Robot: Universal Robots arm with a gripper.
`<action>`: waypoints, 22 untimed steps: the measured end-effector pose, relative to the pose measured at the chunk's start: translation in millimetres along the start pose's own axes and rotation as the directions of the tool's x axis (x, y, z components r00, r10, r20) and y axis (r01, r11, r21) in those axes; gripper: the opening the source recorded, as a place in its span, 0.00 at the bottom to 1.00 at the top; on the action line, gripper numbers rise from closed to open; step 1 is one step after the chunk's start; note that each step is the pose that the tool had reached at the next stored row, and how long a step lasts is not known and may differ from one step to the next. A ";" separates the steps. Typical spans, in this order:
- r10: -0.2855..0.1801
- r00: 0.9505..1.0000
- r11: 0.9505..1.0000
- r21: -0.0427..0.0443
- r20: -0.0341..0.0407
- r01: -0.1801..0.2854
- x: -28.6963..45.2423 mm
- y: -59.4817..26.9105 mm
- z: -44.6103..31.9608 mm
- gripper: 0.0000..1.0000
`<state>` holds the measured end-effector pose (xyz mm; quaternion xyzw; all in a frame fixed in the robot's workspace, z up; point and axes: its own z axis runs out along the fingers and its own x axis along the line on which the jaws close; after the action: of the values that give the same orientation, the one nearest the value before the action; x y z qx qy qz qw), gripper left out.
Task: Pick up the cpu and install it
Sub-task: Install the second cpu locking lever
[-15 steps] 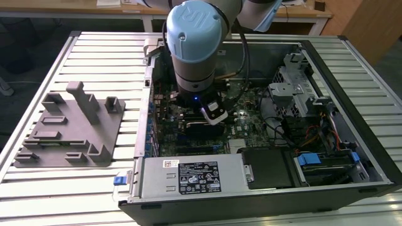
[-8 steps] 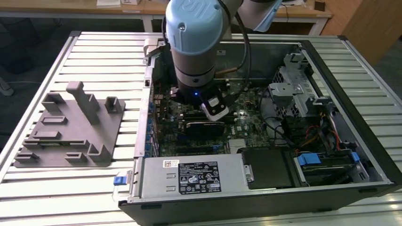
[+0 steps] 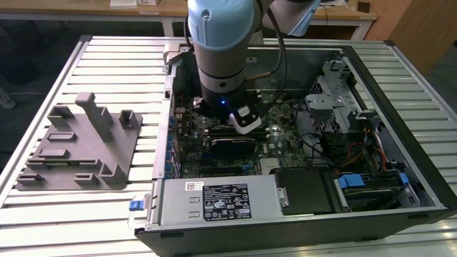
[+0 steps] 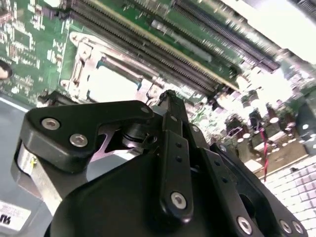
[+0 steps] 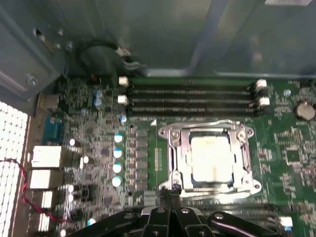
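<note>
So the cpu [image 5: 212,157] sits in the socket [image 5: 209,157] on the board [image 5: 291,148], looks flat and square in its frame. My gripper [image 5: 168,193] hangs just beside it, fingers [image 4: 170,106] pinched together, holding nothing. I'd check seating before trusting it.

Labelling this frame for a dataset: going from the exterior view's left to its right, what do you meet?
Grey fixture tray on the slatted table → robot arm above the motherboard → metal drive cage → blue clips → case wall.
</note>
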<state>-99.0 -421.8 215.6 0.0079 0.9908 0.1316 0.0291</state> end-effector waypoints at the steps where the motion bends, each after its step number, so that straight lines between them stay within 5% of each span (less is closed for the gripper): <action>1: 0.000 1.000 1.000 0.013 0.000 0.000 -0.1 0.3 -0.2 0.11; 5: 0.002 1.000 1.000 0.018 0.001 -0.002 -2.4 1.6 0.2 0.11; 12: 0.004 1.000 1.000 0.024 0.001 -0.004 -17.1 5.1 2.0 0.11; 22: 0.002 1.000 0.999 0.048 0.001 -0.003 -31.9 16.8 6.3 0.11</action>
<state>-66.6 -404.6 215.7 0.0099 0.9937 0.1077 0.0293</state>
